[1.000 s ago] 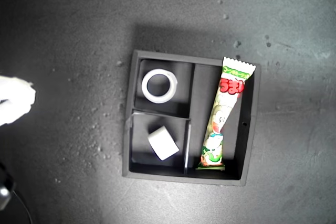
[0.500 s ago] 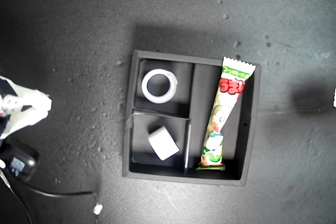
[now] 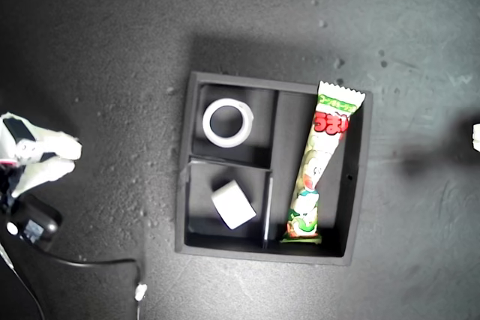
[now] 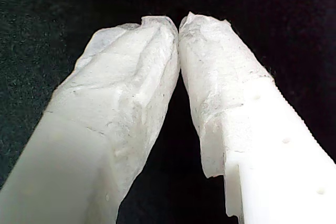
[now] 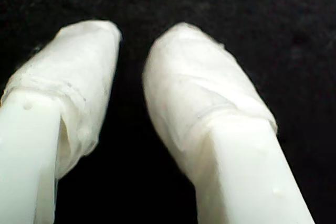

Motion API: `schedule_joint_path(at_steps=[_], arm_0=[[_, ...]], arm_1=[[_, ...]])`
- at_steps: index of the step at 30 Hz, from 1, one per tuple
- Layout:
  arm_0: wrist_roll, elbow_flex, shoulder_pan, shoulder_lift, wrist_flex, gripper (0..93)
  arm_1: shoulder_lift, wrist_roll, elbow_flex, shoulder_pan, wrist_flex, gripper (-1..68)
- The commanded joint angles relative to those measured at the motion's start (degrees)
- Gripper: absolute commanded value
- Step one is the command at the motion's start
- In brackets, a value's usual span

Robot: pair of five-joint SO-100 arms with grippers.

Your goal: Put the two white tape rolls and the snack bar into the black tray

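Note:
The black tray [image 3: 358,185] sits in the middle of the exterior view. The larger white tape roll [image 3: 227,122] lies flat in one small compartment. The smaller roll [image 3: 233,204] rests on its side in the other. Filling the long compartment is the snack bar [image 3: 321,162], its top end over the tray's rim. My first gripper [image 4: 178,24] is shut, tips touching, over dark surface. My second gripper [image 5: 131,45] is slightly open and holds nothing. A white gripper [image 3: 73,155] shows at the exterior view's left, away from the tray. I cannot tell which arm it belongs to.
A white sliver of the other arm [image 3: 475,136] shows at the exterior view's right edge. A black module [image 3: 30,226] and a black cable [image 3: 90,264] lie at that view's lower left. The table [image 3: 112,50] is dark grey and speckled.
The white gripper at the exterior view's left came further into view and shifted down, with its module and cable appearing. A white sliver appeared at the right edge. The tray's contents stayed put.

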State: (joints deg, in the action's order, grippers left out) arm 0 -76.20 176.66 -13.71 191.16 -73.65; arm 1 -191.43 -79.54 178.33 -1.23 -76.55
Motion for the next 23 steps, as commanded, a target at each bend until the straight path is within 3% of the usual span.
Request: schedule_joint_path(at_steps=[1, 3, 5, 9, 13, 23], arm_0=[[3.2, 3.2, -1.0, 2.7, 0.7, 4.1], [5.7, 3.2, -0.2, 2.7, -0.2, 0.2], [-2.3, 3.2, -0.1, 2.7, -4.0, 0.2], [5.1, 3.2, 1.1, 2.7, -4.3, 0.2], [0.4, 3.2, 0.8, 2.7, -6.1, 0.2], [0.3, 3.2, 0.8, 2.7, -6.1, 0.2]], arm_1=[[-0.3, 17.0, 0.7, 0.5, -0.4, 0.0], [-0.4, 17.2, 0.7, 0.2, -0.4, 0.0], [-0.4, 17.3, 0.7, 0.2, -0.4, 0.0], [-0.4, 17.3, 0.7, 0.0, -0.3, 0.0], [-0.4, 17.3, 0.7, 0.0, -0.3, 0.0], [-0.4, 17.3, 0.7, 0.0, -0.3, 0.0]])
